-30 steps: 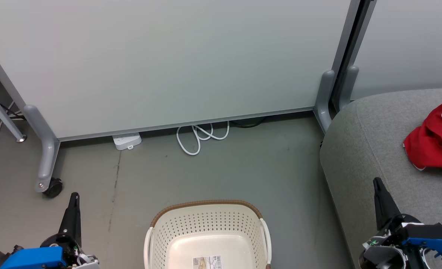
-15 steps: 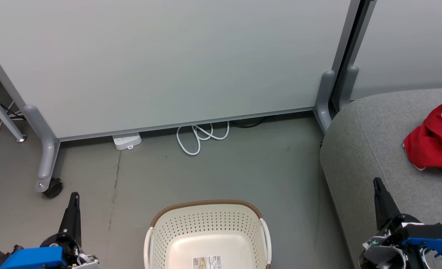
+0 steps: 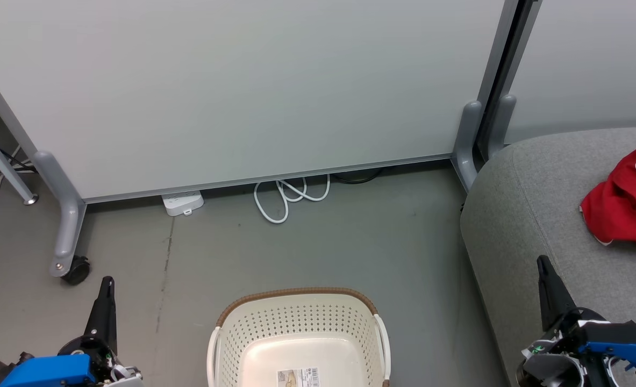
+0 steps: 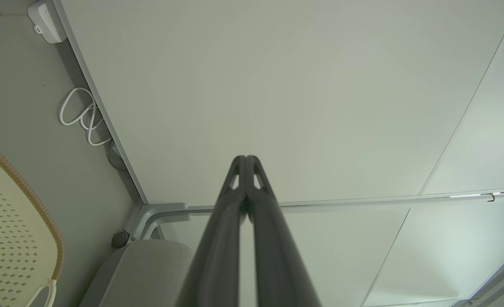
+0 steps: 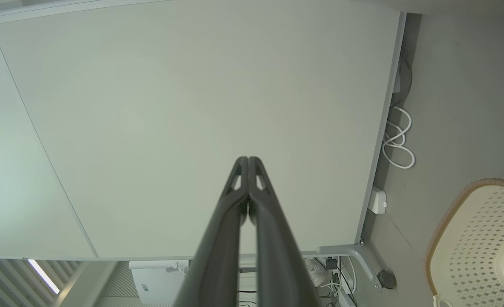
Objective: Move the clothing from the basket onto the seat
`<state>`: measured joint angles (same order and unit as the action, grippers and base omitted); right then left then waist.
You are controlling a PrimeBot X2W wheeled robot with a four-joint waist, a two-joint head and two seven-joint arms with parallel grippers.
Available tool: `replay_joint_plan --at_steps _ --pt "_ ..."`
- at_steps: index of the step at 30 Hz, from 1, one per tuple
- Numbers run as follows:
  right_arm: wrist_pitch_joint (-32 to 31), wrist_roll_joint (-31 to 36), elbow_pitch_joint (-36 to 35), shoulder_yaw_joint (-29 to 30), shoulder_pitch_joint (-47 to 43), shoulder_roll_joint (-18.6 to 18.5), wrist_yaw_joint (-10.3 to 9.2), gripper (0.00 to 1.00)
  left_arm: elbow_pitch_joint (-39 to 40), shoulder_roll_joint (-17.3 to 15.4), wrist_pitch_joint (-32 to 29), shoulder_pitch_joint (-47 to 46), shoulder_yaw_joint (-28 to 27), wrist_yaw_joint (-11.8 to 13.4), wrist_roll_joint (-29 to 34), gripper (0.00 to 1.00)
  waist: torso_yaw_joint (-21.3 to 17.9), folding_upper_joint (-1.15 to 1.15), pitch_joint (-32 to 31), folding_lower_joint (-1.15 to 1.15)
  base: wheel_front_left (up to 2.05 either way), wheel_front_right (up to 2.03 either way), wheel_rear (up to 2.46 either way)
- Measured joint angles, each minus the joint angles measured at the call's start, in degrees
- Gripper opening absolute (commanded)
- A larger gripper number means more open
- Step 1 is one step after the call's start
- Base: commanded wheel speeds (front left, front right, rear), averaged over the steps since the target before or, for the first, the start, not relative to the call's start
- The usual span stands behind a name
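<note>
The crumpled red jersey-fabric clothing with white trim and dark numerals (image 3: 627, 201) lies heaped on the large rounded light grey woven-fabric seat (image 3: 533, 215), at its right side. The cream-white perforated plastic basket with a brown woven-look rim (image 3: 296, 294) stands upright on the floor, left of the seat, holding only a paper label (image 3: 298, 377) on its floor.

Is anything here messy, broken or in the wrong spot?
Nothing is broken or spilled. The red clothing lies in a crumpled heap on the grey seat rather than folded, and a white cable sits in loose loops on the floor under the partition. The basket stands upright.
</note>
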<state>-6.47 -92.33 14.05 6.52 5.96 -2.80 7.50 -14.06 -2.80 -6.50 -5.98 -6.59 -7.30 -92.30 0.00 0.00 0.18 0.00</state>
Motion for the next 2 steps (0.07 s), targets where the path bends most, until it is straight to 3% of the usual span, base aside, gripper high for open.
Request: replay_joint_plan --at_steps 2 --pt "0.0 0.0 0.0 0.0 0.0 0.0 0.0 0.0 0.0 0.0 0.0 0.0 0.0 0.0 0.0 0.0 0.0 0.0 0.0 0.0 0.0 0.0 0.0"
